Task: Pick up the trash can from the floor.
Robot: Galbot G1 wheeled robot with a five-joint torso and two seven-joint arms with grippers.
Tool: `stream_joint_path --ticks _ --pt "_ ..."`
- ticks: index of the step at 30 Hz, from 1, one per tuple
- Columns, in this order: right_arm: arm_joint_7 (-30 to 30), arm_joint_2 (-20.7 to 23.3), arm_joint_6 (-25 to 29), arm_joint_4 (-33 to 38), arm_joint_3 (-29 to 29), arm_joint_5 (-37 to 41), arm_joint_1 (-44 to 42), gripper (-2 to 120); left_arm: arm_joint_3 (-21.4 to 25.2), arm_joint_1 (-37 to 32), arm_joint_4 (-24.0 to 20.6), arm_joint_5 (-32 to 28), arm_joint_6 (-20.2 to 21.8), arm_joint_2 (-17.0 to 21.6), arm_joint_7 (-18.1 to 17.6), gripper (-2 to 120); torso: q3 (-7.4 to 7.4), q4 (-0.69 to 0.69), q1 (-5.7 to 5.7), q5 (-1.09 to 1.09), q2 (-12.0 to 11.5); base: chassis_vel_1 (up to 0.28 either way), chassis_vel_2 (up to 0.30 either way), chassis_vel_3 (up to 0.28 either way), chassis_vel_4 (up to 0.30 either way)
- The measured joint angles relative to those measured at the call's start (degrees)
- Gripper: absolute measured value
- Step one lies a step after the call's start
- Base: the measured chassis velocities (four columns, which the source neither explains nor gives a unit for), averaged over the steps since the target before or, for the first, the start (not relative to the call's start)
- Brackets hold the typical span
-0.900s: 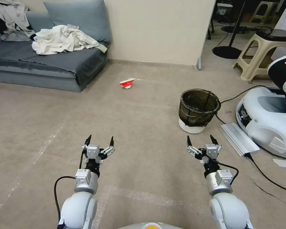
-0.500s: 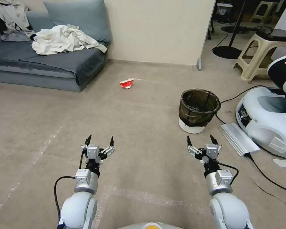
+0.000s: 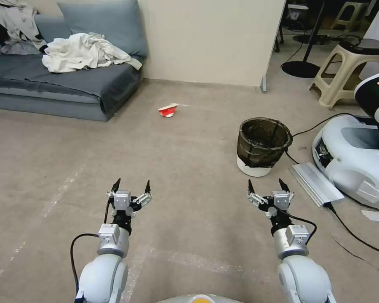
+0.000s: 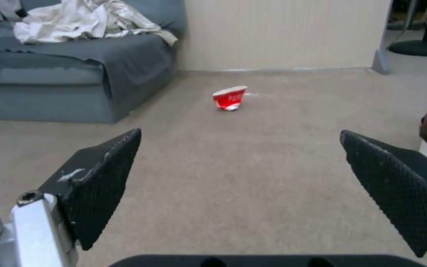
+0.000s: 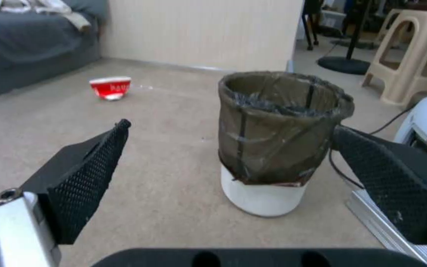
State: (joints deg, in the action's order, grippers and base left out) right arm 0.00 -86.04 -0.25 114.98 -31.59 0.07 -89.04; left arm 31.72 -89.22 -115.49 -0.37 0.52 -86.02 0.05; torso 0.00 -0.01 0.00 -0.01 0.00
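Ahead of your right gripper [image 3: 265, 186], jaws spread, the small round white plastic trash can [image 3: 262, 145] with dark bag liner stands upright on the beige carpeted floor [image 3: 189, 168]. Left gripper [image 3: 131, 186] is likewise spread, idle. Expect the loose liner, probably slippery, to slide under the pads; the black cable [image 3: 320, 122] beside the can may snag.

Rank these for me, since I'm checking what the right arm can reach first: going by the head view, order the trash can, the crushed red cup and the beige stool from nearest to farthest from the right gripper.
From the right gripper, open above the floor:
1. Trash can, just ahead.
2. Crushed red cup, ahead toward the left.
3. Beige stool, far ahead on the right.
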Motion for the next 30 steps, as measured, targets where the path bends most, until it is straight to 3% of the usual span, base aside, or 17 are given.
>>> stream_joint_path --ticks 3,4,5,6,7,10,12,13,14,20,30 --pt "0.0 -0.21 -0.4 0.9 -0.16 0.18 -0.48 100 0.36 -0.65 -1.55 -0.49 0.51 -0.14 0.09 100 0.0 -0.01 0.0 0.07 0.0 0.0 0.0 0.0 0.0" --pt "0.0 -0.29 -0.73 1.54 -0.38 0.39 -0.79 100 0.09 -0.41 -0.9 -0.28 0.22 -0.1 0.21 100 0.0 0.03 0.0 -0.02 0.0 0.0 0.0 0.0 0.0" --pt "0.0 -0.36 -0.82 2.12 -0.43 0.49 -1.09 100 0.31 -0.68 -1.4 -0.53 0.41 -0.09 0.13 100 0.0 -0.04 0.0 0.0 0.0 0.0 0.0 0.0 0.0" --pt "0.02 -0.54 -1.27 2.99 -0.67 0.79 -1.61 100 1.03 -2.24 -4.09 -1.86 1.69 -0.34 0.49 100 0.0 0.02 0.0 0.05 0.0 0.0 0.0 0.0 0.0" --pt "0.02 -0.54 -1.27 2.99 -0.67 0.79 -1.61 100 1.03 -2.24 -4.09 -1.86 1.69 -0.34 0.49 100 0.0 0.02 0.0 0.05 0.0 0.0 0.0 0.0 0.0" --pt "0.48 -2.34 -5.35 11.4 -2.88 3.54 -6.03 100 3.67 -7.07 -12.95 -6.31 5.93 -1.14 1.36 100 0.0 0.0 0.0 0.03 0.0 0.0 0.0 0.0 0.0" --pt "0.49 -2.39 -5.46 11.61 -2.93 3.62 -6.14 100 3.78 -7.29 -13.36 -6.52 6.13 -1.18 1.39 100 0.0 0.0 0.0 0.03 0.0 0.0 0.0 0.0 0.0" --pt "0.84 -3.61 -8.18 17.28 -4.42 5.46 -9.09 100 5.24 -10.18 -18.56 -9.14 8.69 -1.69 2.01 100 0.0 0.01 0.0 0.0 0.0 0.0 0.0 0.0 0.0" --pt "0.91 -3.88 -8.64 18.66 -4.78 5.96 -9.8 100 5.59 -10.85 -19.82 -9.76 9.08 -1.78 2.18 100 -0.01 0.0 0.0 0.02 0.0 0.0 0.0 0.0 0.0" --pt "0.83 -3.79 -6.68 19.39 -5.16 6.77 -10.19 100 5.93 -11.13 -20.38 -10.23 6.92 -1.29 2.96 100 0.0 0.01 -0.01 0.01 0.0 0.0 0.0 0.0 0.0" --pt "0.74 -3.05 -1.84 17.23 -6.03 7.78 -10.11 100 6.92 -10.92 -16.96 -10.4 3.57 0.31 2.74 100 0.0 0.01 -0.01 0.01 0.0 0.0 0.0 0.0 0.0"
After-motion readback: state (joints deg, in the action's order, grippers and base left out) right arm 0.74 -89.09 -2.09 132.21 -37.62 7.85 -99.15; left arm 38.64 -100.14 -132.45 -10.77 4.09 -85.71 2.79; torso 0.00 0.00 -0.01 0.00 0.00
